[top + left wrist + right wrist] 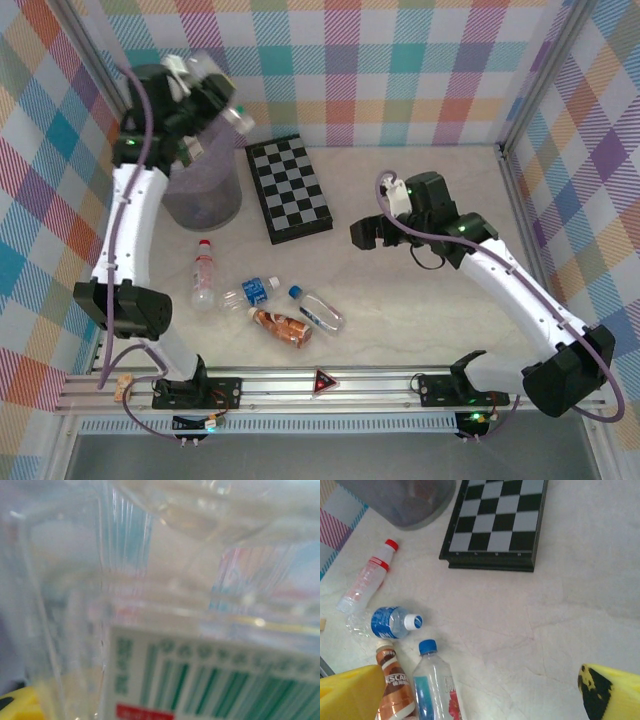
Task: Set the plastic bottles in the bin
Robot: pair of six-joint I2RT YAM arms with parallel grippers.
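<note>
Four bottles lie loose on the table (400,320) near its front edge. A fifth, a clear bottle (200,630) with a white, green-printed label, sits in the left tool (207,92), which is raised above the bin (203,200) at the far left. The wrist camera there looks at the plastic from very close, so the tool reads as clenched on that bottle, though only one of its fingertips shows. The right tool (362,234) hangs released, its yellow fingertips (350,692) spread wide with nothing between them. The relation that matters is with the blue-capped clear bottle (318,311). In the top view it lies at about 7 o'clock from the right tool and is the closest of the four, its long axis running from the cap at 10 o'clock to the base at 4 o'clock. Just beside it at 8 o'clock lies the brown-orange bottle (281,326), roughly parallel and perhaps touching. The blue-labelled bottle (250,292) and the red-capped bottle (204,277) lie further toward 9 o'clock. The right arm is the nearer one, since the left is occupied over the bin. A grasp would likely need the jaws turned across that slanted axis, and the crowding neighbour could get nudged. The bin stands at about 11 o'clock from the cluster, beside the chequered board (288,188).
</note>
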